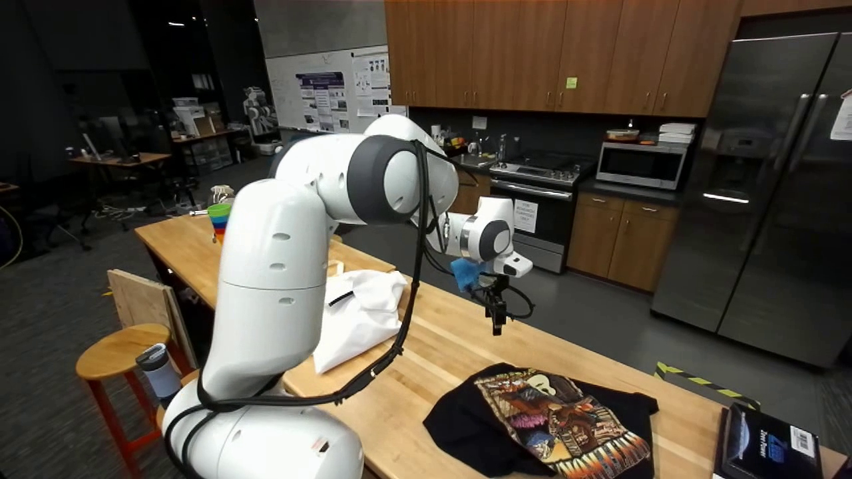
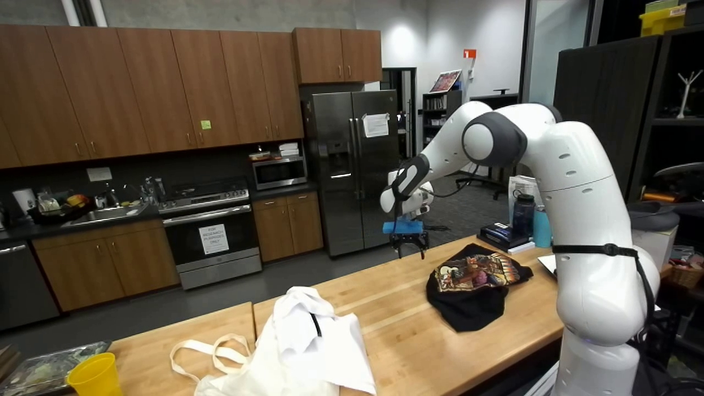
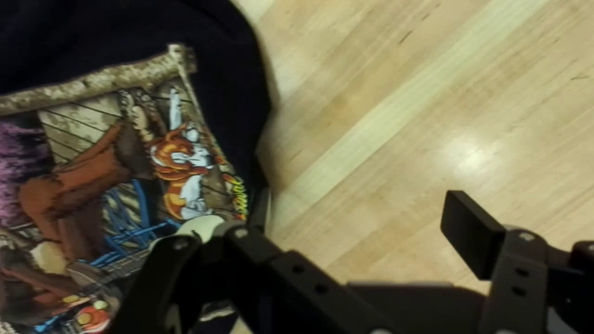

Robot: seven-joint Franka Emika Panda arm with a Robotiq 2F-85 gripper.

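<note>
The light wooden table [image 2: 407,346] bears a rumpled, colourfully printed black garment [image 2: 474,283], a pale fabric bag [image 2: 275,366] well apart from it, a dark box [image 2: 499,236] and a blue bottle [image 2: 542,230].

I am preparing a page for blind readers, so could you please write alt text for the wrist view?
The robot's open, empty black hand shows at the bottom, above a light wooden table. On the left lies a black garment with a colourful print, partly cut off by the picture's edge.
</note>
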